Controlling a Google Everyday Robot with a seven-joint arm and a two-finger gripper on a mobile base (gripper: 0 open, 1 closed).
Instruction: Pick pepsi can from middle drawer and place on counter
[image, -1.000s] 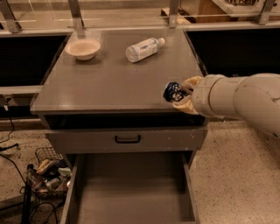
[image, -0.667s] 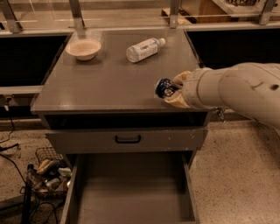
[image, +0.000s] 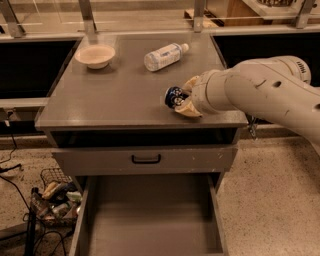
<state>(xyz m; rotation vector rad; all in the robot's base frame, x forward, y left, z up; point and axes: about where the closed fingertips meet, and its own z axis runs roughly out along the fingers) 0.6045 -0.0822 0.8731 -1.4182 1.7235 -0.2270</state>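
**Can gripped sideways over the counter's front right corner**

From here the pepsi can (image: 173, 97) is up at counter height, pinched in the gripper (image: 184, 98) over the front right part of the counter (image: 115, 95). The two tan fingers (image: 190, 83) are closed on it, one on its far side and one on its near side. The can is not upright. It lies over on its side, with its long axis running roughly in line with the wrist, right to left. Its free end points left, toward the middle of the counter. I see dark blue with white markings on that end, but I cannot tell whether it is the top or the bottom. Whether the can touches the surface or hangs just above it, I cannot tell either.

The white arm (image: 270, 92) comes in from the right, over the counter's right edge.

The counter is a flat matte grey top. At its back left sits a pale bowl (image: 95, 55). A clear plastic bottle (image: 165, 56) lies on its side near the back, right of the bowl and well apart from the can, with its cap toward the back right.

Below the top is a grey drawer front with a black handle (image: 146, 159). Under that, the middle drawer (image: 150, 215) stands pulled out, showing its plain grey floor. A wire basket (image: 55, 197) of odds and ends stands on the speckled floor (image: 280, 200) to the left.
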